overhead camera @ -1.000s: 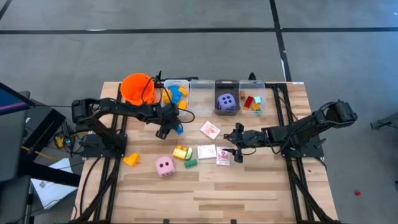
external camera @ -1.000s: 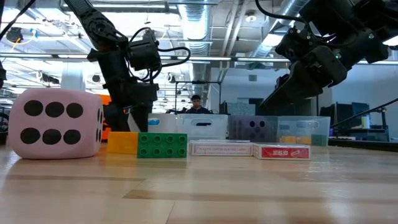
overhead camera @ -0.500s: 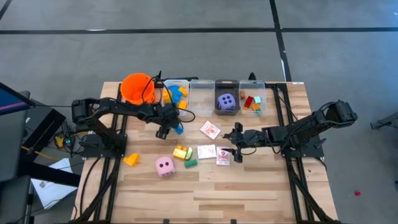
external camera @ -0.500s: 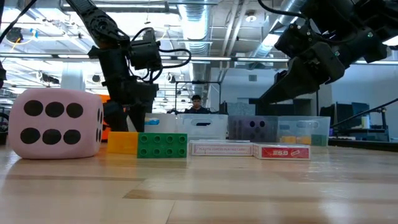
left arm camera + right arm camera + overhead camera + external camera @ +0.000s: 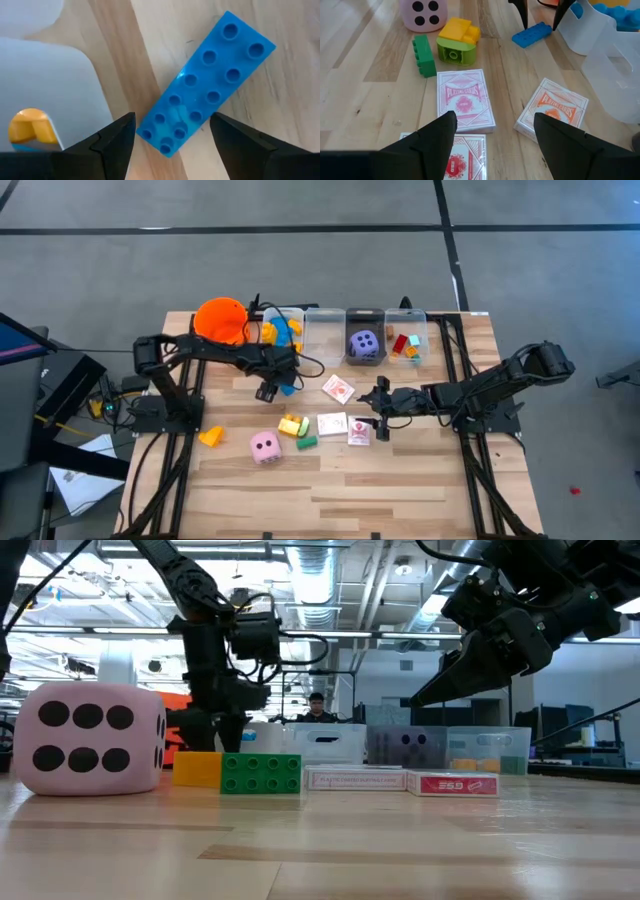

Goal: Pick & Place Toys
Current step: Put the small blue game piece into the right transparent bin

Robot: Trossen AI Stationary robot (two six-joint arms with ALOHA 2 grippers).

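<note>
We see a blue block lying flat on the bare wood, studs up, close to the far edge of the tabletop and just in front of the leftmost clear bin. The left gripper hangs right over this block with its fingers spread to either side of it and nothing between them; from the wrist view they do not seem to touch the block.

That leftmost bin already holds blue and yellow blocks. Beside it along the far edge stand three more clear bins; one holds the purple die, and the one nearest the far right corner holds small red, orange and green blocks. The orange bucket stands at the left end of the row, toward the far left corner.

Nearer the middle of the tabletop lie three packs of pink-and-white cards, with a fourth card pack printed in orange a little farther back. Left of them we find a yellow block on a light green block, a dark green block just beside it, the pink die, and an orange block toward the left edge.

The right gripper hovers over the cards, fingers apart and empty.
</note>
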